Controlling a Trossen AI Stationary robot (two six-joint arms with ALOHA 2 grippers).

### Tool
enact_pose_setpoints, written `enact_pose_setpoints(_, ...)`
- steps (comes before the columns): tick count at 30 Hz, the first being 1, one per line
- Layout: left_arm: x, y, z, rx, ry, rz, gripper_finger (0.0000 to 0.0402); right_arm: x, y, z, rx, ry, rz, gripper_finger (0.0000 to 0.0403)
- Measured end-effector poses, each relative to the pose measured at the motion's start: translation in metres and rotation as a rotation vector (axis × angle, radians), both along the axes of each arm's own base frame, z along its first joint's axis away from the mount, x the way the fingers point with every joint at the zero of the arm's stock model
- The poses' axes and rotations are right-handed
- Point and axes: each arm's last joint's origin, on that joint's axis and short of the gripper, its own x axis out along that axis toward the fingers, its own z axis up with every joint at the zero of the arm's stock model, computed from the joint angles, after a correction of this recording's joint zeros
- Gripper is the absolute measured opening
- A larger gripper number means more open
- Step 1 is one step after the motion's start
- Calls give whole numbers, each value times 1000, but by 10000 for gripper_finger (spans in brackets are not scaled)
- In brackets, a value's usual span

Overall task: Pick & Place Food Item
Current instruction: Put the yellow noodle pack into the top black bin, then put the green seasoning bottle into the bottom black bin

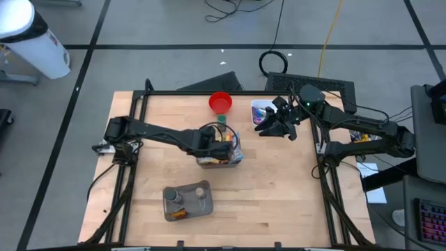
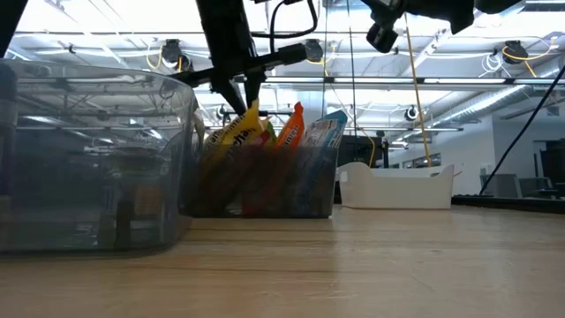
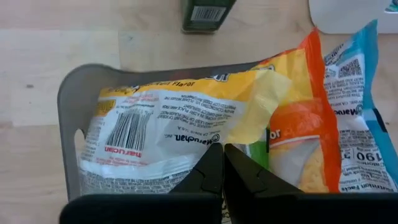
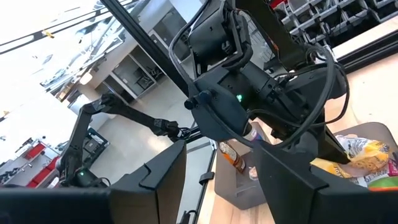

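A clear grey bin (image 1: 209, 162) at mid-table holds upright noodle packets: a yellow one (image 3: 168, 118), an orange one (image 3: 305, 137) and a blue one (image 3: 360, 93). In the low view the packets stick out above the bin's rim (image 2: 265, 181). My left gripper (image 3: 222, 163) hangs over the bin, shut on the yellow packet (image 2: 238, 132). My right gripper (image 4: 221, 180) is open and empty, raised above the table's far right part (image 1: 273, 124). My left gripper pinches the yellow packet's upper edge (image 3: 214, 142) between its two fingers. The fingers come from above, pointing down. The packet stands in the bin, leaning against the other packets, with its lower part inside.
A red bowl (image 1: 220, 102) and a small green item (image 1: 221, 118) sit just beyond the bin. A white tray (image 1: 259, 108) stands below my right gripper. A second grey bin (image 1: 187, 202) with bottles stands near the front edge.
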Motion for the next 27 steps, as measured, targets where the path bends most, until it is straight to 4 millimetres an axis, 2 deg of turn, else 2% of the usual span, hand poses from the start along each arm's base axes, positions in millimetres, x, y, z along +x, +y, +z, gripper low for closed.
enact_pose_setpoints(12, -4, 20, 33, 40, -95, -166, 19, 0, 0, 0, -8, -4, 0, 181)
enact_pose_setpoints(19, -6, 26, 37, 3, -97, -216, 38, 0, 0, 0, -7, -4, 1, 180)
enact_pose_setpoints(27, -7, 32, 39, -65, -109, -259, 93, 0, 0, 0, -8, -4, 1, 176)
